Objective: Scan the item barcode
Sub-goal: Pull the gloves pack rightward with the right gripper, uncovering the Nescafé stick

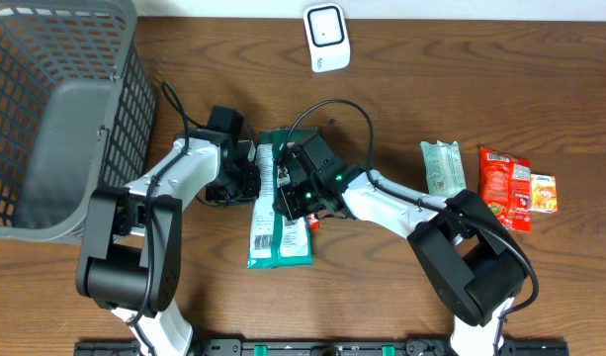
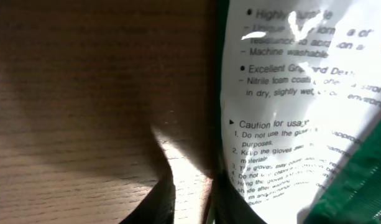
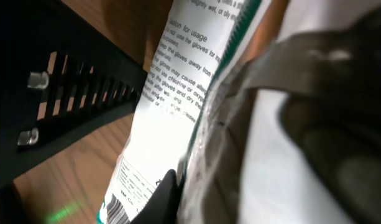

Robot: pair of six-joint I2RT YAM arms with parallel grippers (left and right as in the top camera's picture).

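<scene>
One basket (image 1: 134, 94), one scanner (image 1: 326, 37), one glove pack (image 1: 279, 239), perhaps three packets (image 1: 502, 184)

overhead is evenly lit and sharp with soft shadows on the table (image 1: 411, 79); both wrist views are dim and blurred, with glare streaks on the packet (image 2: 289, 93) and a faint green glow.

wooden table (image 1: 411, 89) bears a grey basket (image 1: 75, 129), white scanner (image 1: 326, 37), glove packet (image 1: 283, 242) (centre), pale pouch (image 1: 443, 166), red pouch (image 1: 502, 188) and orange sachet (image 1: 544, 193).
</scene>
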